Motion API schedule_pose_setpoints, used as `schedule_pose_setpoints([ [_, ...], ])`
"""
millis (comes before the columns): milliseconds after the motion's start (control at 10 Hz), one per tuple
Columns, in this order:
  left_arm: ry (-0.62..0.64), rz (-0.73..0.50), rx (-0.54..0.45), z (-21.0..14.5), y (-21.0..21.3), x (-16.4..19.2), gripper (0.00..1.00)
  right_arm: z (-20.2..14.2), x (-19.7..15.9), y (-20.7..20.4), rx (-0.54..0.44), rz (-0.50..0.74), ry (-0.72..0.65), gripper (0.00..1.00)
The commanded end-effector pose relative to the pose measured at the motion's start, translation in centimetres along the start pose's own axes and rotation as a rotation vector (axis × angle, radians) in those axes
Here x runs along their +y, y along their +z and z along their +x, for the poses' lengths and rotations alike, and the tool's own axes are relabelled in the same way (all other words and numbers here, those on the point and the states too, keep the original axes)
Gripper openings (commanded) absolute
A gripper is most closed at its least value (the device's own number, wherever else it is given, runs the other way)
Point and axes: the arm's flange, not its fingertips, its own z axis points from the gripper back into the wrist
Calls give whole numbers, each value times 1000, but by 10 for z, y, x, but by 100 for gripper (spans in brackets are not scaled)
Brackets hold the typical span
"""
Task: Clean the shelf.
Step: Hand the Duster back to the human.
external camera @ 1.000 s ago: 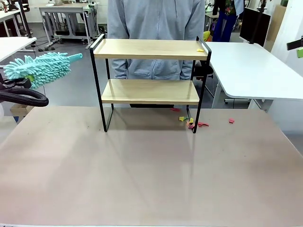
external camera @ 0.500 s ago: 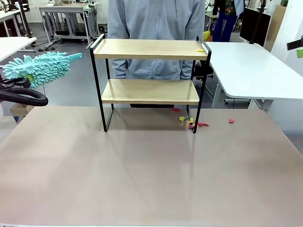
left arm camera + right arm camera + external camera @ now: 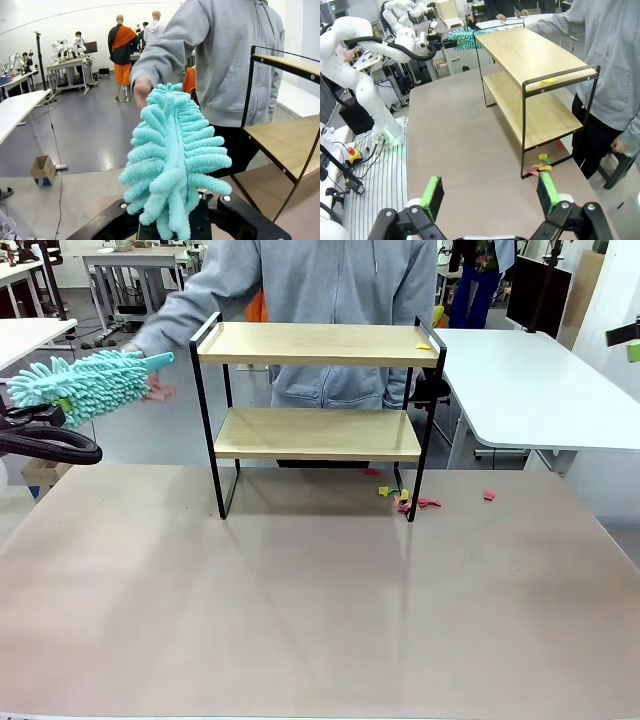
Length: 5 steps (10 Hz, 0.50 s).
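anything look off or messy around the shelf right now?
Yes. A yellow scrap lies at the right end of the shelf top board, and colored scraps litter the table by its right front leg. The shelf itself stands square and looks undamaged.

No text, label, brand, number or sign can be read in these pictures. The small cardboard box (image 3: pixel 43 170) on the floor in the left wrist view carries a blue mark, but it is too small to read.
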Motion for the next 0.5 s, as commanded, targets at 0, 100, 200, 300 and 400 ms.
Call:
schedule_pose_setpoints([
  [0, -7, 4, -9, 4, 1, 1, 17, 3, 1, 2, 8, 2, 4, 100],
  [100, -7, 4, -9, 4, 1, 1, 17, 3, 1, 2, 8, 2, 4, 100],
  [200, -7, 4, -9, 4, 1, 1, 17, 3, 1, 2, 8, 2, 4, 100],
  [300, -7, 4, -9, 4, 1, 1, 17, 3, 1, 2, 8, 2, 4, 100],
  [400, -7, 4, -9, 4, 1, 1, 17, 3, 1, 2, 8, 2, 4, 100],
])
